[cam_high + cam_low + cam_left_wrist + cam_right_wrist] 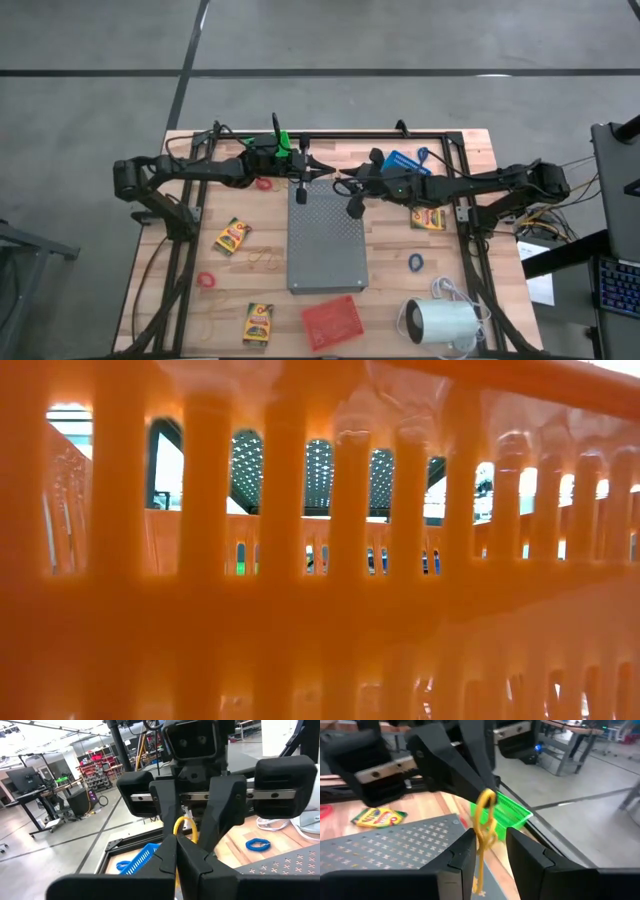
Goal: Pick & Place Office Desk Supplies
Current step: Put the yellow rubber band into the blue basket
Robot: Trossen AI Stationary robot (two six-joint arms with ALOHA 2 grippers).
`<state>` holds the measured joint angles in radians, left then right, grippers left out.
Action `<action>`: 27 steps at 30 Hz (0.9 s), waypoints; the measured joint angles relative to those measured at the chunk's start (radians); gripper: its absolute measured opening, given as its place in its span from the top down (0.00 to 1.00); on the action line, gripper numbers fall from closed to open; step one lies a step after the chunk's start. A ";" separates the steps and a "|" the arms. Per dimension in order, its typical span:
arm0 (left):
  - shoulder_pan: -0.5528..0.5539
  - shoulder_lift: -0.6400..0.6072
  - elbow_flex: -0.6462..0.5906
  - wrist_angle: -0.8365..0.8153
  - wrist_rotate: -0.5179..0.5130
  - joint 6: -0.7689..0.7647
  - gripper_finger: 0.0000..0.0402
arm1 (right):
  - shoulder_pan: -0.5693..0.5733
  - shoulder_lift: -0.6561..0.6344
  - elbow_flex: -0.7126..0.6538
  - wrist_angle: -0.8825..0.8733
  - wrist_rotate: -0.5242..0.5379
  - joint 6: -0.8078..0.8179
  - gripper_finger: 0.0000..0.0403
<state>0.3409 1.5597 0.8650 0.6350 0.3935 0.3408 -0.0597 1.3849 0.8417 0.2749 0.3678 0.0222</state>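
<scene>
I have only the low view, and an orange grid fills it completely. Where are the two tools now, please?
Observer: The left tool and the right tool meet tip to tip above one short edge of the grey slab.
Operator: Is something held?
Observer: Yes, the left tool is shut on a yellow rubber band.
Operator: And the right one?
Observer: Its fingers stand on either side of the hanging band, with gaps showing.

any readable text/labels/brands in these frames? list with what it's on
None readable.
Crayon boxes: print too small in the high view.
Crayon box in the right wrist view: print blurred.
Grippers, grey slab, white cylinder: no markings visible.
</scene>
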 joint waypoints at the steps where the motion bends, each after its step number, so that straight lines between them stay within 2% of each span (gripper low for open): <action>1: 0.000 0.000 0.000 0.000 0.000 0.000 0.98 | 0.000 0.000 0.000 0.000 -0.011 0.000 0.77; 11: 0.000 0.000 0.000 0.000 0.000 0.000 0.98 | 0.000 0.008 0.000 0.000 -0.024 -0.025 0.91; 15: 0.000 0.000 0.000 0.000 0.000 -0.001 0.98 | 0.000 0.008 0.000 -0.001 0.011 -0.025 0.97; 19: 0.000 0.000 0.000 -0.004 0.000 -0.001 0.98 | 0.000 0.008 0.000 -0.006 0.052 -0.024 0.98; 27: 0.000 0.000 0.000 -0.004 0.000 -0.003 0.98 | 0.000 0.008 0.000 -0.008 0.052 -0.022 0.98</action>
<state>0.3412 1.5597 0.8647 0.6305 0.3937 0.3378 -0.0593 1.3926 0.8417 0.2665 0.4198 -0.0002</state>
